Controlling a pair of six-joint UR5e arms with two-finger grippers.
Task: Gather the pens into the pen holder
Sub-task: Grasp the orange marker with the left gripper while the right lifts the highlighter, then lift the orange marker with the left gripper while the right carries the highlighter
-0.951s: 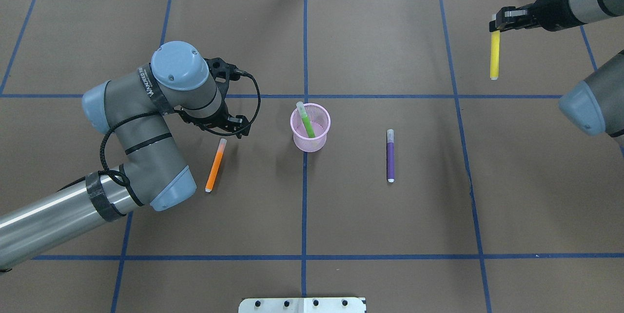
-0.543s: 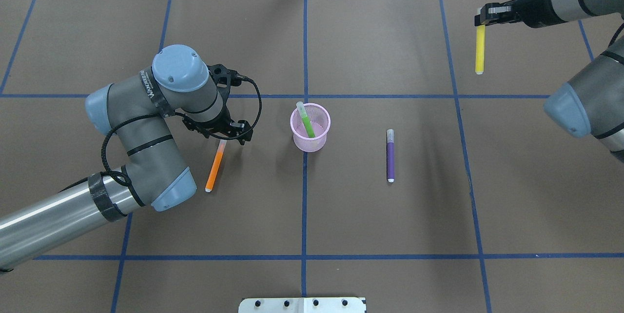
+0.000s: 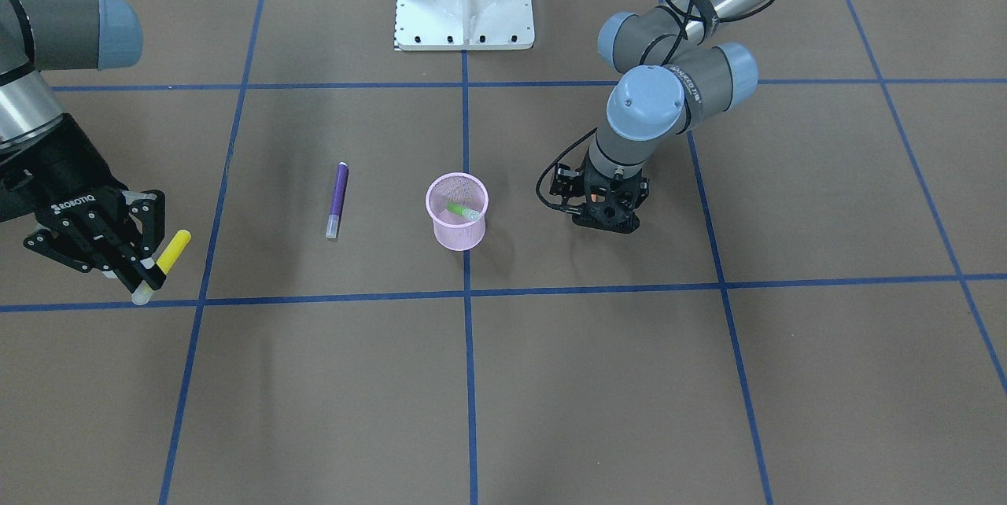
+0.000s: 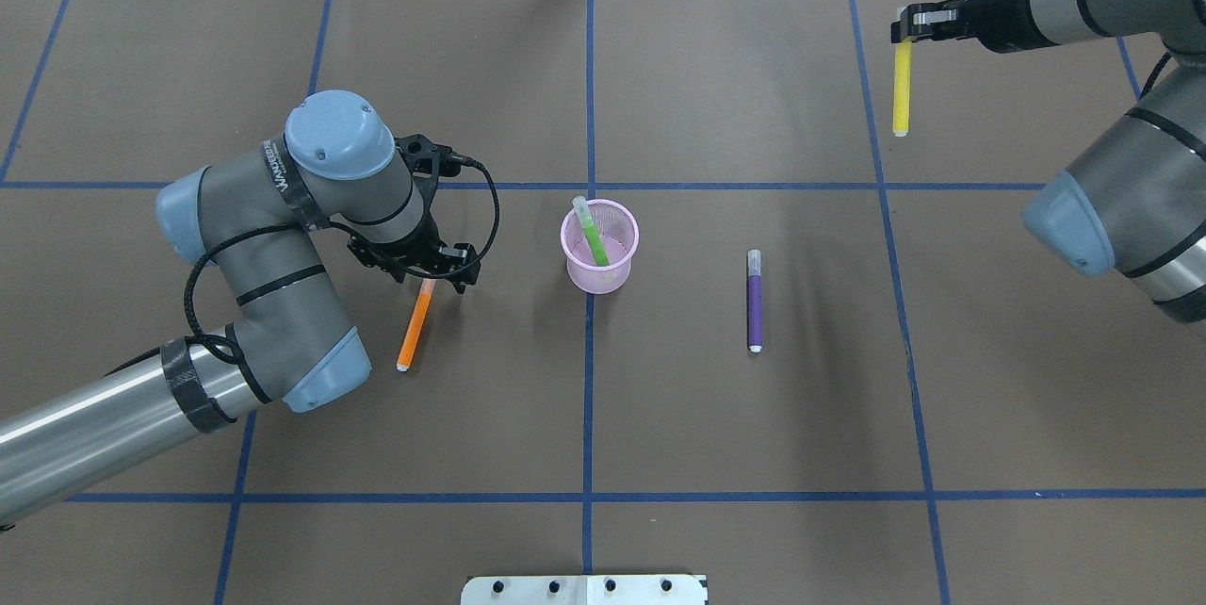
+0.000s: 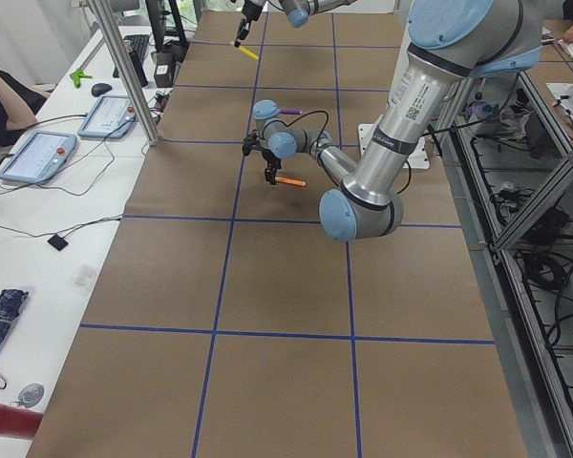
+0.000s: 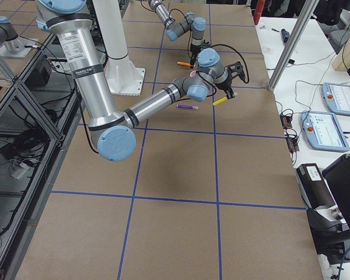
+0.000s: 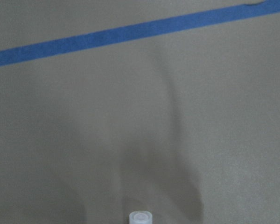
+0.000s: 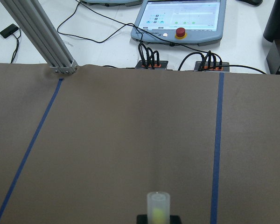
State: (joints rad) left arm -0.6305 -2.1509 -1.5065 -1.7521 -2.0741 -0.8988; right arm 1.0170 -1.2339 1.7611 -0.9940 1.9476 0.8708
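Yellow pen (image 4: pixel 902 87) has shifted, see? A second ago it was nearer the right edge; now it's further in along the far side.

Same grip on it?

Yes, the right fingers (image 4: pixel 904 36) are closed together on its pale cap end, with the yellow body sticking out towards the robot. That arm reaches in from the right with its wrist slanting down.

And the other arm?

It has come down. The left fingers (image 4: pixel 430 273) were beside the orange pen (image 4: pixel 415 327) before; now they cover its cap end. They look spread, one on each side. I can't make out any contact.

Has the orange one moved?

No, it's lying where it was on the surface (image 4: pixel 754 445), left of the pink pen holder (image 4: pixel 588 279).

How's that arm sitting?

It comes in low from the near left, elbow folded, wrist pointing straight down.

And the rest?

Unchanged. The green pen (image 4: pixel 592 237) leans inside the holder, and the purple pen (image 4: pixel 755 303) lies flat to its right, well apart.
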